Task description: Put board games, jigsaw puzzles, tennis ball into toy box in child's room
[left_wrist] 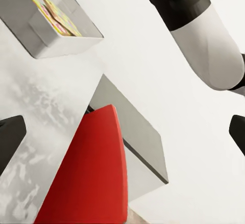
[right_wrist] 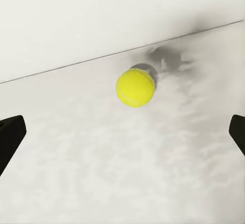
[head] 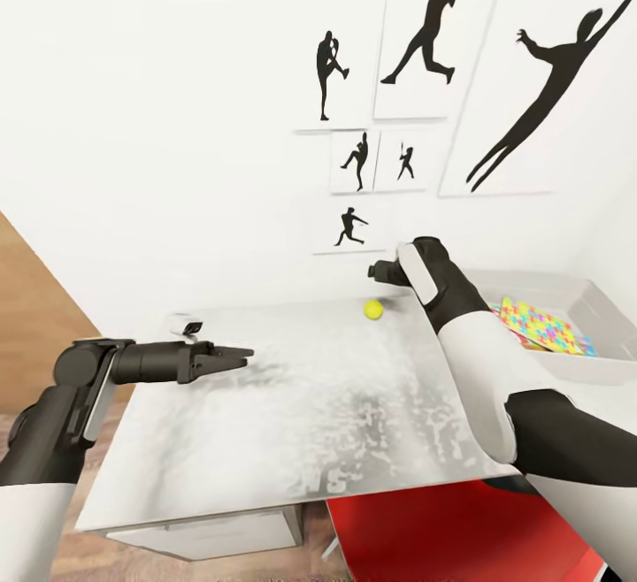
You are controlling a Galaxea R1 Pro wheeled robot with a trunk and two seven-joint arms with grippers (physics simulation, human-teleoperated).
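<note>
Right gripper [right_wrist: 122, 132] spread wide, empty, facing tennis ball [right_wrist: 135, 87] on the table [head: 336, 414] — light, fuzzy, will likely roll — pinch across its middle.

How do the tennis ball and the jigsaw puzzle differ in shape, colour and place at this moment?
The tennis ball is round and plain yellow; the jigsaw puzzle is flat and many-coloured. The ball lies on the bare table near the wall, while the puzzle already lies inside the grey toy box. The right claw hangs open close to the ball; it is not at the puzzle. Both are toys and both are free of any grip.
</note>
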